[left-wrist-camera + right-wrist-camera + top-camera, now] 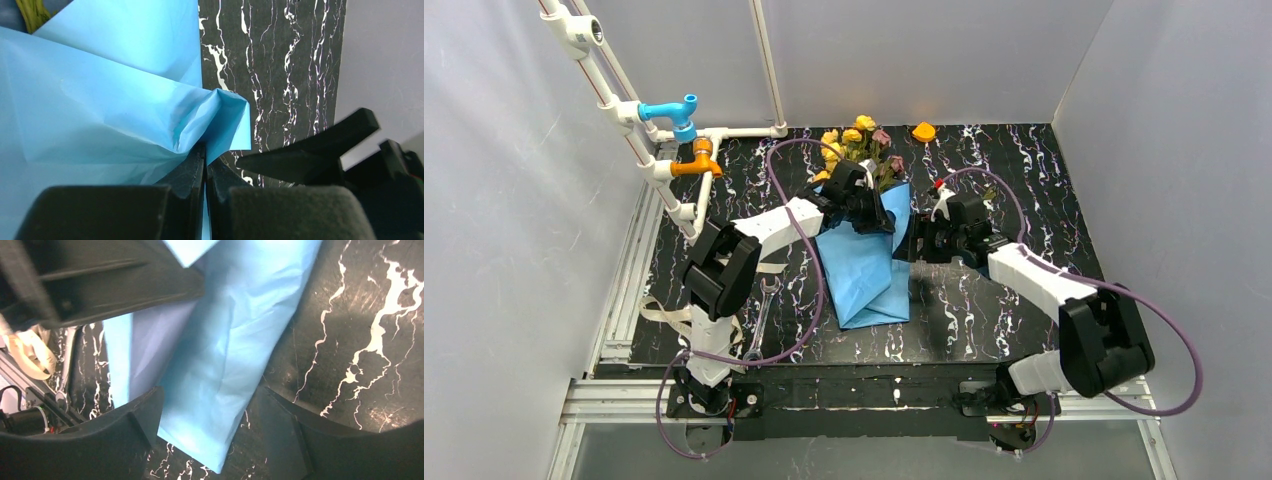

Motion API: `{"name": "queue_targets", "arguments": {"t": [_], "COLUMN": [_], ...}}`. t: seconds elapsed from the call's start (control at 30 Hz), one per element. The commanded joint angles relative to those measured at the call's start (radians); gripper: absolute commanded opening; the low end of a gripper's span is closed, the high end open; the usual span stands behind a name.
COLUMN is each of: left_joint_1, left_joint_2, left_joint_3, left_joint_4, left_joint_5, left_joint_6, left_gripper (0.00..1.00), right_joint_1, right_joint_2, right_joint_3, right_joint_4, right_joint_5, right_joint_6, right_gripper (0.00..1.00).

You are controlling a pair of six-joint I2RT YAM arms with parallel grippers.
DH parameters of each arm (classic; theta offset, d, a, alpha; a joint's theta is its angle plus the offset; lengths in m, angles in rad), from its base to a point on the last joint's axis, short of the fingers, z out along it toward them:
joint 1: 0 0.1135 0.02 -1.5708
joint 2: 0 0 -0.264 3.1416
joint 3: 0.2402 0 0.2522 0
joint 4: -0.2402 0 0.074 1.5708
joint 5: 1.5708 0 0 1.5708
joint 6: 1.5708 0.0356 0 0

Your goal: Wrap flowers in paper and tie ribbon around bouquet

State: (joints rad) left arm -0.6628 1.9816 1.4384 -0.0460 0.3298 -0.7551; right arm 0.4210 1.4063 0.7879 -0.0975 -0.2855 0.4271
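The top view looks down from above and behind the near edge over the whole table [1024, 150], while both wrist cameras sit very close to the blue paper [864, 270] at its middle, the right one seemingly facing the near left corner.

Paper's in the middle, everything else is around it

The paper [864, 265] lies mid table [1024, 170], flowers [861, 145] sticking out its far end. The left gripper [205, 157] is on its far right edge, the right gripper [916, 243] just beside; wrench [764, 300] and ribbon [656, 314] are near-left.
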Motion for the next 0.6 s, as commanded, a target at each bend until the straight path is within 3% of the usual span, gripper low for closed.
{"name": "queue_targets", "arguments": {"t": [0.0,0.17,0.37,0.43,0.57], "left_joint_1": [0.0,0.001,0.0,0.0,0.001], "left_joint_2": [0.021,0.04,0.064,0.07,0.076], "left_joint_3": [0.048,0.057,0.076,0.08,0.085], "left_joint_4": [-0.002,0.003,-0.01,-0.012,-0.011], "left_joint_5": [-0.002,0.004,0.009,0.009,0.007], "left_joint_6": [0.006,0.001,0.001,0.001,-0.007], "left_gripper": [0.0,0.0,0.0,0.0,0.0], "right_joint_1": [-0.01,-0.013,-0.013,-0.012,-0.007], "right_joint_2": [-0.094,-0.119,-0.091,-0.078,-0.031], "right_joint_3": [-0.033,-0.07,-0.057,-0.054,-0.05], "right_joint_4": [0.046,0.153,0.158,0.164,0.174], "right_joint_5": [-0.043,-0.142,-0.148,-0.16,-0.173], "right_joint_6": [0.019,0.082,0.087,0.092,0.097], "right_gripper": [0.8,0.85,0.83,0.79,0.63]}}
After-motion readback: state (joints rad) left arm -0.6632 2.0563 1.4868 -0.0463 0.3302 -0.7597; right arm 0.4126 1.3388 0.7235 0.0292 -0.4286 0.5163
